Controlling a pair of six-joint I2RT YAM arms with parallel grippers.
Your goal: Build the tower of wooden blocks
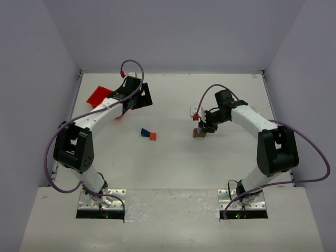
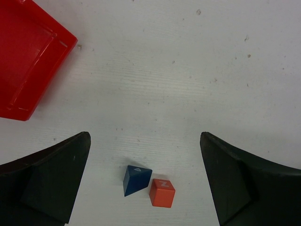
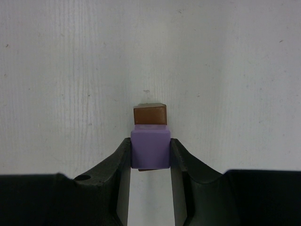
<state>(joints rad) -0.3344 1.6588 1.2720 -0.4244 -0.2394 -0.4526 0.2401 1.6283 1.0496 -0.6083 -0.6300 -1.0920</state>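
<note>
The top camera is looking down from above and behind the arm bases (image 1: pixel 101 202), far enough off to be taking in the whole table (image 1: pixel 173 173). The left wrist camera is facing down at a slant between the left fingers (image 2: pixel 51 179) from some height, catching a corner of the bin (image 2: pixel 28 56), the wedge (image 2: pixel 136 179) and the orange block (image 2: pixel 162 193), which the top view is also showing left of centre. The right wrist camera is sitting very close, looking past the right fingers (image 3: pixel 113 174) at the lilac block (image 3: pixel 150 148) and the brown block (image 3: pixel 150 113), both tiny in the top view.
</note>
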